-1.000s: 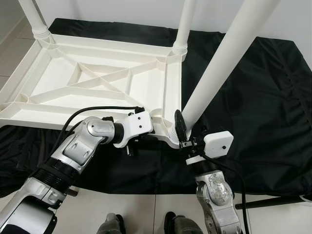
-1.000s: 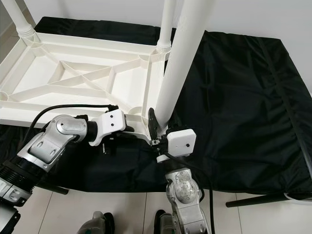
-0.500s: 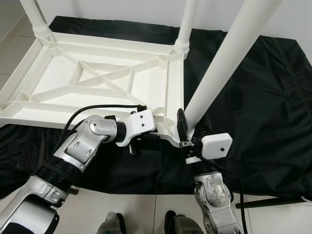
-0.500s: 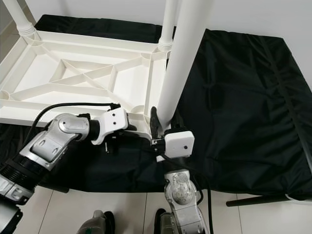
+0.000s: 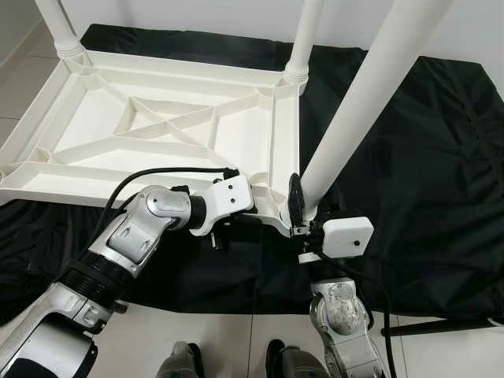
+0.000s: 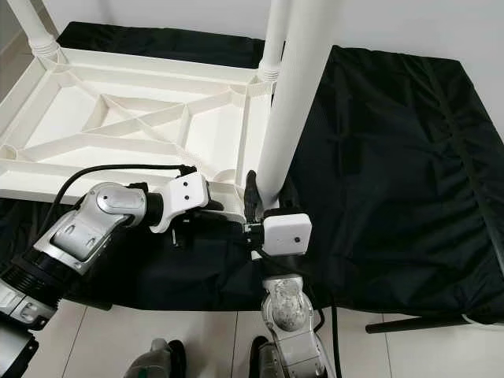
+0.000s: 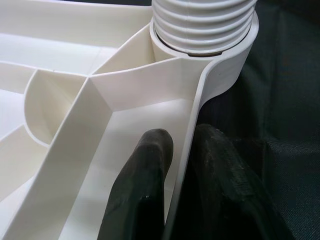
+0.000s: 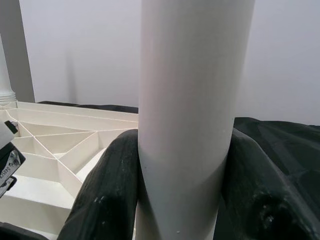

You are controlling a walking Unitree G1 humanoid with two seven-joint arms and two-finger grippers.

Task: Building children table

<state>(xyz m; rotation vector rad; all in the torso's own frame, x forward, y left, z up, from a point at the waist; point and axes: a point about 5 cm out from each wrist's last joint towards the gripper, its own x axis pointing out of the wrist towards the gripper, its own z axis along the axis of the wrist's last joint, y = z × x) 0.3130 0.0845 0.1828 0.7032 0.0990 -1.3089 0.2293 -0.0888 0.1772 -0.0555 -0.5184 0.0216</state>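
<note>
Light, stiff plastic: left gripper jaws pinch tabletop rim; right gripper jaws clamp slippery leg low.

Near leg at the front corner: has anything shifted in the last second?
Little. The right pincer stays clamped on the near leg, which now stands slightly more upright. The left pincer still pinches the tabletop rim by the threaded socket. The black cloth is unchanged.
</note>
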